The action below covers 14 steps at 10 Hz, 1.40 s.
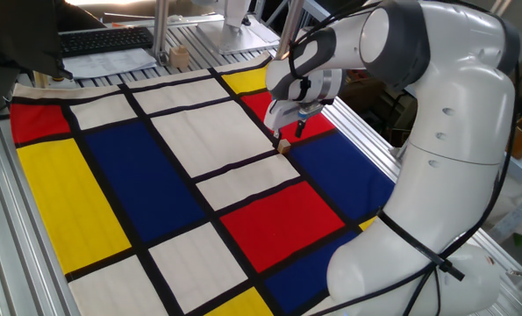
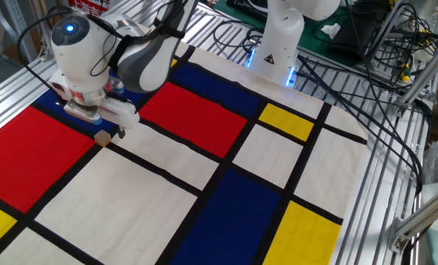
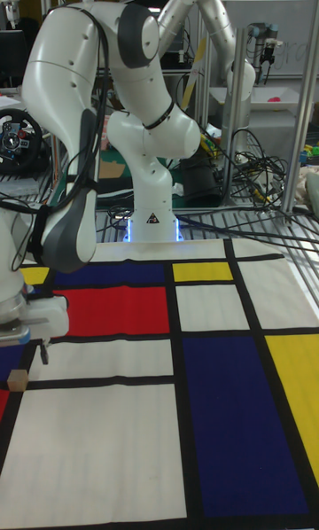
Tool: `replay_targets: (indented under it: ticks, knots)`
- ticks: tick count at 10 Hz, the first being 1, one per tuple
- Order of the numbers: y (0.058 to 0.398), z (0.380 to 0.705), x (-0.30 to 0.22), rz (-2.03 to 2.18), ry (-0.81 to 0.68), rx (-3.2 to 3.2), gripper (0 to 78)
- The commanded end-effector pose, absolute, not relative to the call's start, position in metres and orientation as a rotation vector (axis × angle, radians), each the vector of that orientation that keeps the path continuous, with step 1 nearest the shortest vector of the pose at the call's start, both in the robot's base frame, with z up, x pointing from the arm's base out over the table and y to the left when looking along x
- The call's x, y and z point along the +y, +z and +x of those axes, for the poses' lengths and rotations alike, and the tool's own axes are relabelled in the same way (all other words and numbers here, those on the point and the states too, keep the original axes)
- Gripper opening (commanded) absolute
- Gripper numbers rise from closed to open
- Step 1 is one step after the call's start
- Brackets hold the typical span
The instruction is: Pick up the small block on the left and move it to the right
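The small block (image 1: 283, 147) is a tiny tan wooden cube lying on the black line between the red and blue patches of the coloured mat, near the mat's edge. It also shows as the small block (image 2: 101, 138) and the small block (image 3: 16, 379). My gripper (image 1: 289, 133) hangs low just above it, open, with the dark fingers (image 1: 301, 128) spread to either side and nothing between them. In the other fixed view my gripper (image 2: 110, 132) stands right over the cube. In the tall view my gripper (image 3: 25, 358) is partly cut off by the left edge.
A slightly bigger pale wooden piece (image 1: 181, 58) stands past the mat's far edge near a keyboard (image 1: 107, 39). Aluminium rails (image 1: 366, 132) border the mat. The robot base (image 2: 281, 40) and loose cables (image 2: 366, 66) lie beyond it.
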<state>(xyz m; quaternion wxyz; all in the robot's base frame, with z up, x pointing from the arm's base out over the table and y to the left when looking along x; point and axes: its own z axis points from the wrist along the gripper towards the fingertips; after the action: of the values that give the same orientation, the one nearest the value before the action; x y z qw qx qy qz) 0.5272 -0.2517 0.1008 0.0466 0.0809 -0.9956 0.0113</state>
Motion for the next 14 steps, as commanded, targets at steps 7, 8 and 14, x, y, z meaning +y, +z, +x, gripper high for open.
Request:
replay_targets:
  ticks: [7, 8, 14]
  knots:
    - [0.085, 0.521, -0.256, 0.22, 0.054, -3.039, 77.5]
    - [0.082, 0.52, -0.256, 0.22, 0.055, -3.038, 77.5]
    - [0.089, 0.533, -0.264, 0.223, 0.055, -3.036, 77.5]
